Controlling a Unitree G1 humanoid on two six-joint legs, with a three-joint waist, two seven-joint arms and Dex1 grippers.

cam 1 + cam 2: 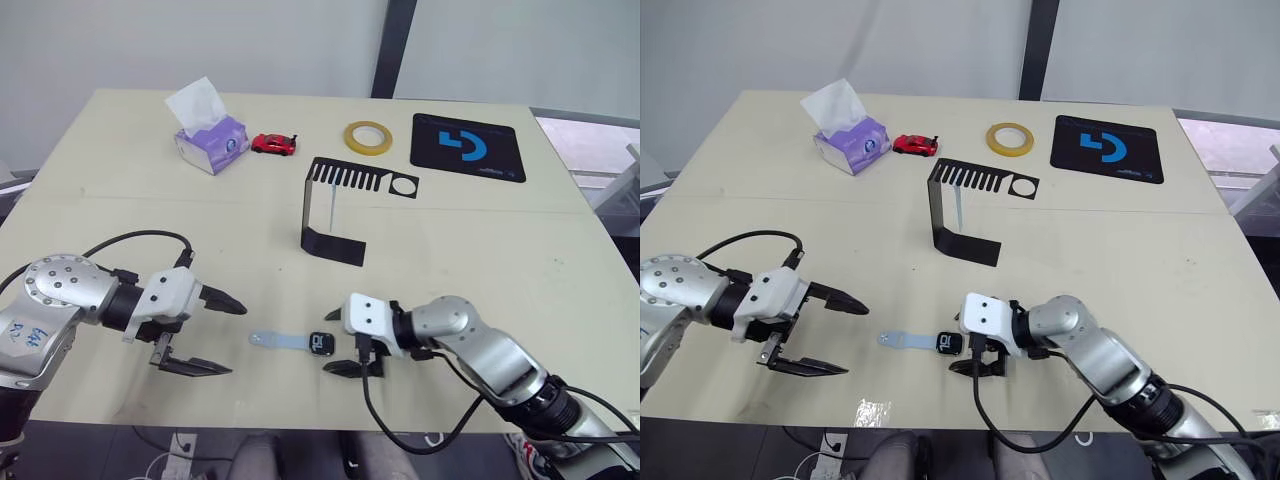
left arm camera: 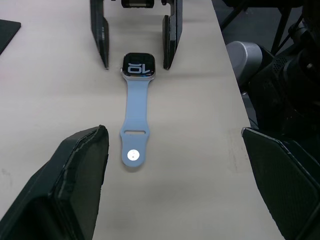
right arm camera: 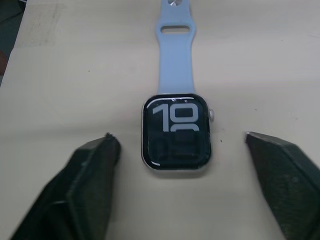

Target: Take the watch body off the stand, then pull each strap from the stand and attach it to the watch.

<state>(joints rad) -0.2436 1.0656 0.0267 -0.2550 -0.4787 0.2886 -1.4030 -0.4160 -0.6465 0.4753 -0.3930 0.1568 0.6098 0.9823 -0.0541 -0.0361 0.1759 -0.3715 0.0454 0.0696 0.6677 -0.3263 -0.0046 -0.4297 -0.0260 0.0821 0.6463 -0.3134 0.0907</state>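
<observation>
The watch body (image 1: 321, 343) lies face up on the table near its front edge, lit screen showing. One pale blue strap (image 1: 275, 341) is joined to it and lies flat toward my left gripper. My right gripper (image 1: 326, 342) is open, one finger (image 3: 95, 170) on each side of the watch body (image 3: 176, 132), not touching it. My left gripper (image 1: 237, 340) is open too, just beyond the free end of the strap (image 2: 136, 120). The black stand (image 1: 335, 215) sits mid-table with a second thin strap (image 1: 331, 205) hanging from its slotted top plate.
Along the far side of the table are a purple tissue box (image 1: 212, 140), a red toy car (image 1: 273, 144), a yellow tape roll (image 1: 368, 137) and a black mouse pad (image 1: 467, 147). The table's front edge (image 1: 300, 425) runs just behind both grippers.
</observation>
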